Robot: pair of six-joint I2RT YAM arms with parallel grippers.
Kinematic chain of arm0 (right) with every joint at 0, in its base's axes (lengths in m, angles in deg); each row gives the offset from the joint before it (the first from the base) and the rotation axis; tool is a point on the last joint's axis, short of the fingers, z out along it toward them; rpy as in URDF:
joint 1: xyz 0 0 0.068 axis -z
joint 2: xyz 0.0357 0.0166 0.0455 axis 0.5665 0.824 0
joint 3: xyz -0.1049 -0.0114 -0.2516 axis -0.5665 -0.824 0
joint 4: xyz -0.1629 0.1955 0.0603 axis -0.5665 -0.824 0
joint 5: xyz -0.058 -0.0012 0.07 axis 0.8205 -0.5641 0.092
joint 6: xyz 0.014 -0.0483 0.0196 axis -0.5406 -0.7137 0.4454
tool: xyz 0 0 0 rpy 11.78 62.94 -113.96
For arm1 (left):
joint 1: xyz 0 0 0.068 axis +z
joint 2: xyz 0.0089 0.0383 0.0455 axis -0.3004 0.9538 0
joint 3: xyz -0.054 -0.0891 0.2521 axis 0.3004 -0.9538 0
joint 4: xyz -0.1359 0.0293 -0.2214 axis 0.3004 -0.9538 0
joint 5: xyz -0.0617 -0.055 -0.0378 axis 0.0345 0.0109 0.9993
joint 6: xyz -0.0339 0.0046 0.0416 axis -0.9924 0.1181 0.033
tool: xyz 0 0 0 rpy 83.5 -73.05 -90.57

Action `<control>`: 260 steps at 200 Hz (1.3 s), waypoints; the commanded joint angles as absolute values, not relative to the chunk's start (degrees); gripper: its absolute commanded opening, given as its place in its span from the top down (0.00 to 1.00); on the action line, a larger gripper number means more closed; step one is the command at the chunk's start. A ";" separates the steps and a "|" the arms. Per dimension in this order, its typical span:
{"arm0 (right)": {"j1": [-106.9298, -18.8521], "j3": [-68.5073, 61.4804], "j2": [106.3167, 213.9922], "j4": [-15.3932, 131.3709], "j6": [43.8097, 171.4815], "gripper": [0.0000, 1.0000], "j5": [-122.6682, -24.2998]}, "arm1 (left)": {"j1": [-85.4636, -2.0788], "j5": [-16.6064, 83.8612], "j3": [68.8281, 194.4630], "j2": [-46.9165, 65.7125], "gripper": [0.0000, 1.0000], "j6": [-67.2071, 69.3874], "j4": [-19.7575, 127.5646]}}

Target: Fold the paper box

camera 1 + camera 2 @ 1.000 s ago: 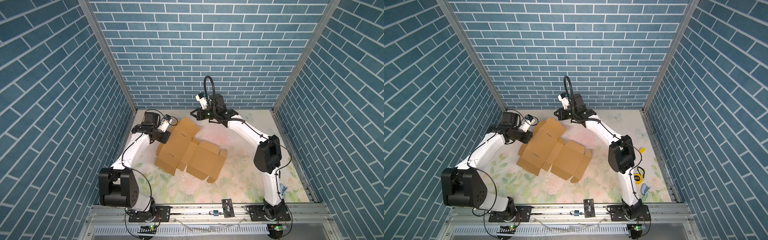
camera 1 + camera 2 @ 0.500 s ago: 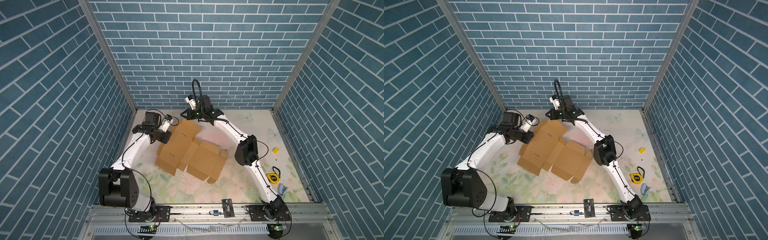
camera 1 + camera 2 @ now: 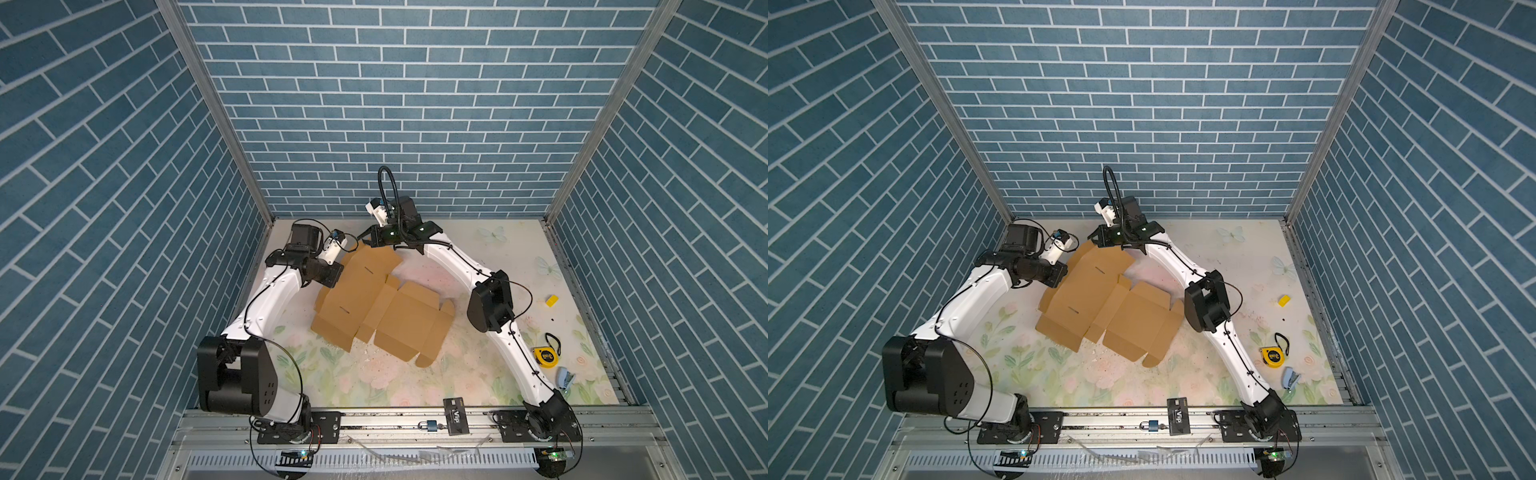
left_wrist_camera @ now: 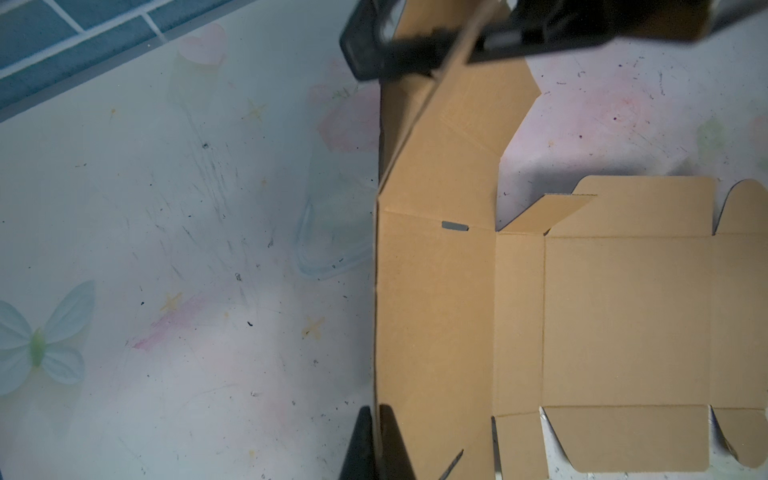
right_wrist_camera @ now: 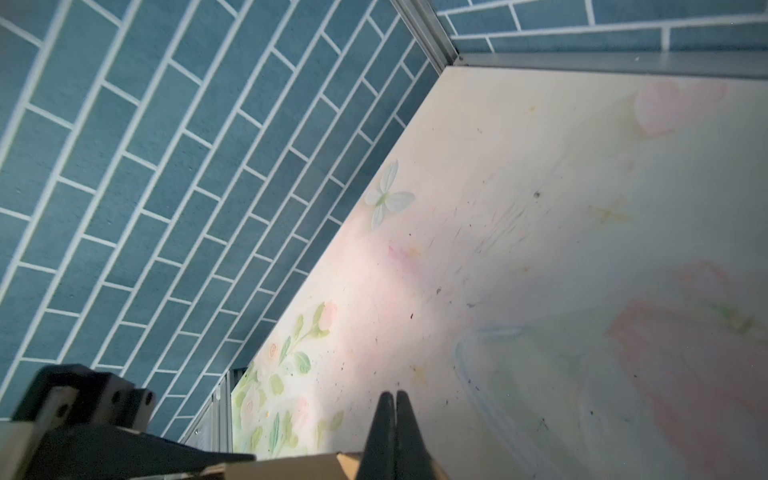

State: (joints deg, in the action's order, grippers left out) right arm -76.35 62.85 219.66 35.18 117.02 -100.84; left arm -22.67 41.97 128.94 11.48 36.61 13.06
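The paper box [image 3: 374, 307] [image 3: 1100, 307] is a tan die-cut cardboard sheet lying mostly flat mid-table, with creases, slots and rounded tabs. My left gripper [image 3: 338, 275] [image 3: 1061, 276] is at its left edge. In the left wrist view its jaws [image 4: 376, 409] are shut on the thin edge of the box's side panel [image 4: 436, 311]. My right gripper [image 3: 365, 241] [image 3: 1094, 241] is at the sheet's far end. Its fingers [image 5: 392, 395] are pressed together with nothing between them, and they rest against the far flap [image 5: 282, 467], which stands slightly raised.
At the right of the mat lie a yellow tape measure [image 3: 544, 357], a small yellow block [image 3: 552, 301] and a pale blue stapler [image 3: 565, 379]. A black card [image 3: 456, 415] and a padlock [image 3: 428, 426] sit on the front rail. The tiled back-left corner is close to both grippers.
My right gripper, shut throughout, has swung left along the back of the table to the box's far flap. The left gripper and the sheet have stayed put.
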 commanded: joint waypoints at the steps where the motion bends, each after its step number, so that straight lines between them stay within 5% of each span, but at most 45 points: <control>1: -77.13 62.62 215.43 34.11 114.54 1.00 -102.30 | -22.93 42.62 129.01 11.06 1.00 36.52 12.78; 189: -80.08 35.26 199.80 44.38 112.18 1.00 -101.11 | -23.02 41.87 127.62 12.28 1.00 36.51 14.25; 260: -81.64 38.36 203.43 44.58 115.43 1.00 -102.35 | -23.76 42.18 128.36 11.92 1.00 36.44 13.41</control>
State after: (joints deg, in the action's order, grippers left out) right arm -80.37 35.98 202.65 43.71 113.72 -100.60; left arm -23.00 41.42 128.16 11.94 36.57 13.63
